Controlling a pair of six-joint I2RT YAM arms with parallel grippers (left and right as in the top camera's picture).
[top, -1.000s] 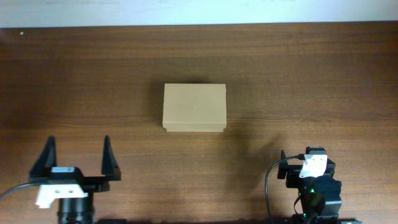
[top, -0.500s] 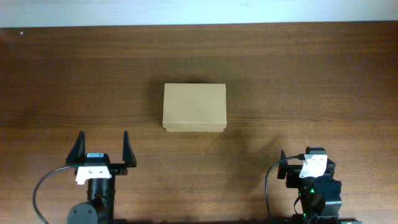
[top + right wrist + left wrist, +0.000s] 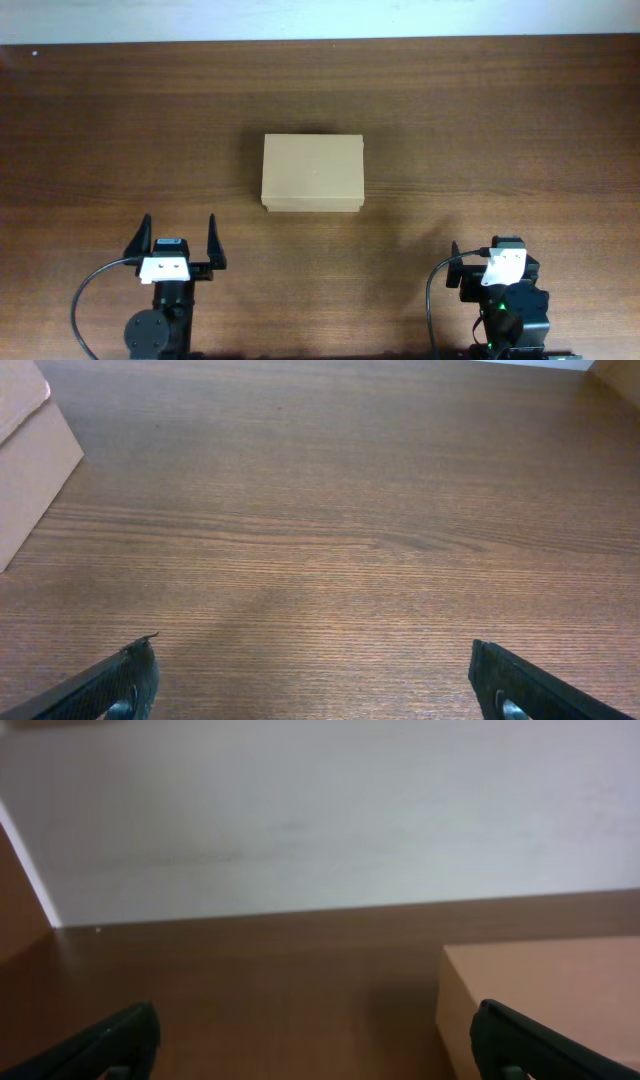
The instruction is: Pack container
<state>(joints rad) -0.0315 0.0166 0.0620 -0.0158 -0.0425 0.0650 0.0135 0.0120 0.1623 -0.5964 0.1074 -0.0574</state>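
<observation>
Your left claw (image 3: 178, 228) has drawn back to the lower left of the overhead frame, still spread and empty. The right claw (image 3: 312, 670) is parked at lower right, also spread. The box (image 3: 312, 174) sits mid-frame on the bench (image 3: 500, 120), lid shut, well apart from both. Nothing to pack is in view, so you look finished or not started.

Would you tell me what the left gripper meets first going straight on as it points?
Likely nothing: from overhead, the left gripper points past the container's left side, over bare table. Its wrist view shows the container near one finger's line, so clearance is uncertain.
</observation>
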